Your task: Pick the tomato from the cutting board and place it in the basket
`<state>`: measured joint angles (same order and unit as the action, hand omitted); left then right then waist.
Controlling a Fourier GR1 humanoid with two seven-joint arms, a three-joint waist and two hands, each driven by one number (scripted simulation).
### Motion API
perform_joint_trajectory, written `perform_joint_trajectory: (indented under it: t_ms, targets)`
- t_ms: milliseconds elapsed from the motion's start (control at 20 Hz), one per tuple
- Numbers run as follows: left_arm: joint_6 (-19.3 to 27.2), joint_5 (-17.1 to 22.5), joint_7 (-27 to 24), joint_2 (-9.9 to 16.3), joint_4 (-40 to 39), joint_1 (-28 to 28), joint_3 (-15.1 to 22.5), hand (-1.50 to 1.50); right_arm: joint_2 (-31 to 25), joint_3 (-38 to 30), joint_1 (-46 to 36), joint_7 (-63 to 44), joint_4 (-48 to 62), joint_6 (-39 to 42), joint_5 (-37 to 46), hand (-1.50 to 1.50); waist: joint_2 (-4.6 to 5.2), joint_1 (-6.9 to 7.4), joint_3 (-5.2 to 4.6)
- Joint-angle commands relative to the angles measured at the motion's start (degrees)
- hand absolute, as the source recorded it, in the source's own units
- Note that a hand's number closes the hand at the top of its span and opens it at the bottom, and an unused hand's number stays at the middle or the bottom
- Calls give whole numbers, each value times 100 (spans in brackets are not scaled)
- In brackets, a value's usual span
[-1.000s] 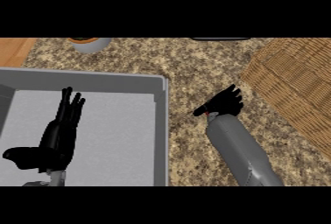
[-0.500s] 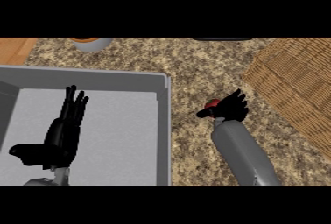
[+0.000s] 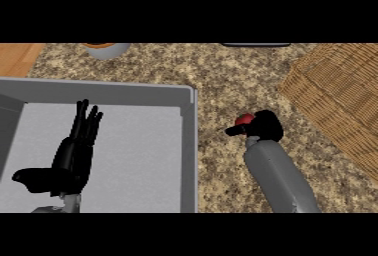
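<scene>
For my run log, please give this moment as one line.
right robot hand: shut on tomato | over counter, short of basket | left robot hand: open, resting over sink

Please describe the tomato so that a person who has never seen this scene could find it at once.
Start at the woven basket on the counter's right side. To its left, over the speckled counter, the right hand is curled round something. The tomato is the small red thing showing at that hand's upper left, the only red thing in view.

Speckled granite counter (image 3: pixel 221 75), grey sink basin (image 3: pixel 189 130), wooden strip (image 3: pixel 18 57) at upper left
</scene>
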<state>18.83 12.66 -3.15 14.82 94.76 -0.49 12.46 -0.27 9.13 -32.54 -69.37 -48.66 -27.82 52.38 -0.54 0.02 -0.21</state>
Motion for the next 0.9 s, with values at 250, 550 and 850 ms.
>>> perform_joint_trajectory:
  t_ms: [250, 550, 850]
  targets:
    - [-80, -68, -8, -73, 271, 244, -3, 0, -142, 20, -190, -581, 302, 819, 211, 150, 48, 54, 19]
    - [-70, -111, 466, 0, 427, -99, -147, 0, 25, 49, -692, -407, 754, 864, 229, 150, 64, 86, 23]
    - [-257, -131, 102, -169, 94, -284, 43, 0, -798, -614, -1609, 1515, 2361, 640, -165, 150, 280, 511, 42]
